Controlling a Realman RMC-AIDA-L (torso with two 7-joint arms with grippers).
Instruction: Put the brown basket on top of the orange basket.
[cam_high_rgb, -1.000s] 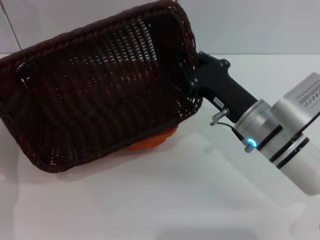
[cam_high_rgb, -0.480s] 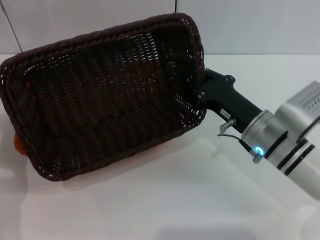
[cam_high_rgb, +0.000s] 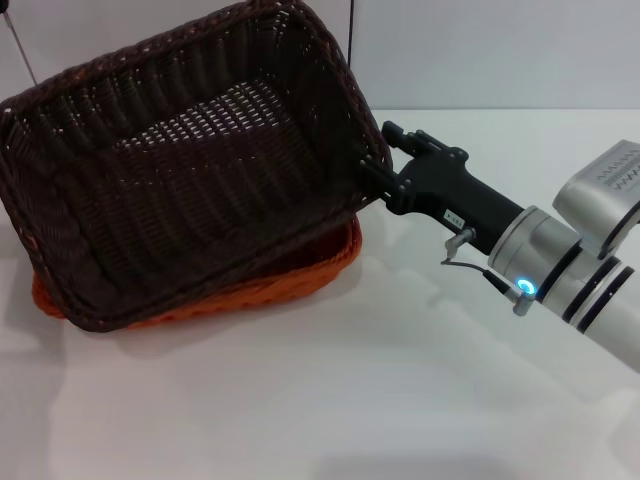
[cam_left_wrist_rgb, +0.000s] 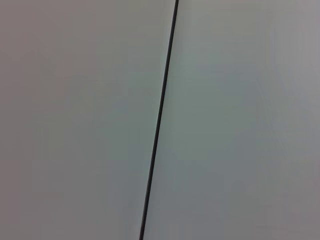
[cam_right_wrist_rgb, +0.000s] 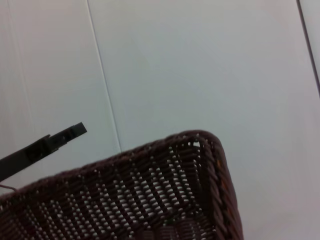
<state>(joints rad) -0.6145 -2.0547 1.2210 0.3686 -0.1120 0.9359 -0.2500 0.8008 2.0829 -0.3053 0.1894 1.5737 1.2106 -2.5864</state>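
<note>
The brown basket (cam_high_rgb: 190, 160) covers most of the orange basket (cam_high_rgb: 240, 290), leaving only a strip of rim along the near side. The right end effector (cam_high_rgb: 375, 180) meets the brown basket's short wall, its fingertips visible at the rim. The right wrist view crops that basket (cam_right_wrist_rgb: 150, 195) at the edge.

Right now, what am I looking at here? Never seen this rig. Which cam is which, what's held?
It's a two-armed robot. The head camera looks down at a white table. The right gripper is opening at the rim of the brown basket, releasing it onto the orange basket, which sits on the table. The right wrist camera shows the brown basket's rim close up against a wall. The left wrist camera shows only a wall, so that arm is out of sight.
</note>
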